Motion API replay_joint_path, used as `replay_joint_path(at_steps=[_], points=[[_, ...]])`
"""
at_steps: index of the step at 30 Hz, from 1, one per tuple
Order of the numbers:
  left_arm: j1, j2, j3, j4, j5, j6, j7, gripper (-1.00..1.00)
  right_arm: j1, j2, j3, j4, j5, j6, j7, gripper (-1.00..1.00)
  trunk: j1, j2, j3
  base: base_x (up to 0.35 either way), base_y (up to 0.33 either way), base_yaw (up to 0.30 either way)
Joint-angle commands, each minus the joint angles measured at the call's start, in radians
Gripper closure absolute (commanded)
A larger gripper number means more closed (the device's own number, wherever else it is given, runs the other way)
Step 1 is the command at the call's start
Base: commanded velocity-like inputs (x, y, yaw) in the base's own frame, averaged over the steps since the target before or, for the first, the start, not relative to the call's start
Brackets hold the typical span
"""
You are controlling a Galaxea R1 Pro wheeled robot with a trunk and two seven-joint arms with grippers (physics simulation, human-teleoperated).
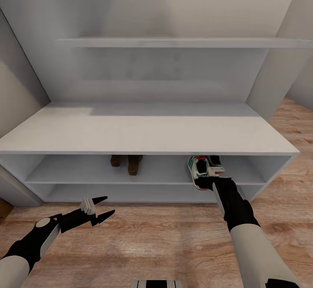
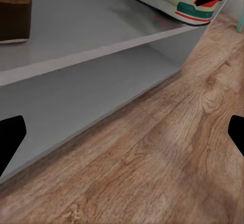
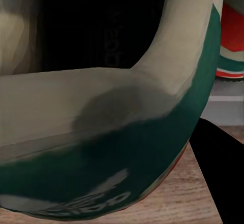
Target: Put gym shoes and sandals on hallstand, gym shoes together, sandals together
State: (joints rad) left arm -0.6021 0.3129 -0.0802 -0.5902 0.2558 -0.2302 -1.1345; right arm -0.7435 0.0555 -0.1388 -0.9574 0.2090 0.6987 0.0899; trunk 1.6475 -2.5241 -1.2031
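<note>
White hallstand [image 1: 143,133] – brown sandals [image 1: 127,162], white/green/red gym shoes [image 1: 203,171].

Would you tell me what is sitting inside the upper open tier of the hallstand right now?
Inside the hallstand, the two sandals stand mid-shelf. Toward the right sit two gym shoes, with the right gripper at them. The top board hides the tier's back.

Soft, even light; faint shadows under the long white wall shelf [image 1: 182,42]. Right wrist view blurred, perhaps from closeness.
</note>
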Motion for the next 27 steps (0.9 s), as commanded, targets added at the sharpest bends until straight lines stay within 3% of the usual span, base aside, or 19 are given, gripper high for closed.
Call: replay_joint_path(at_steps=[1,19,24,27], points=[[-0.001,0.002,-0.007,0.001,0.008,-0.005,0.001,-1.00,-0.001,0.001,-0.004,-0.001,0.010,0.004,0.008,1.00,0.000,0.000,-0.001,0.000,0.000,0.000],[-0.001,0.002,-0.007,0.000,0.008,-0.005,0.001,-1.00,-0.001,0.001,-0.002,-0.001,0.010,0.004,0.008,1.00,0.000,-0.001,-0.005,0.000,0.000,0.000],[-0.001,0.002,-0.008,0.000,0.008,-0.005,0.001,-1.00,-0.001,0.001,-0.002,-0.001,0.010,0.004,0.008,1.00,0.002,-0.002,-0.024,0.000,0.000,0.000],[-0.001,0.002,-0.007,0.000,0.008,-0.005,0.001,-1.00,-0.001,0.001,-0.002,-0.001,0.010,0.004,0.008,1.00,0.002,-0.002,-0.024,0.000,0.000,0.000]])
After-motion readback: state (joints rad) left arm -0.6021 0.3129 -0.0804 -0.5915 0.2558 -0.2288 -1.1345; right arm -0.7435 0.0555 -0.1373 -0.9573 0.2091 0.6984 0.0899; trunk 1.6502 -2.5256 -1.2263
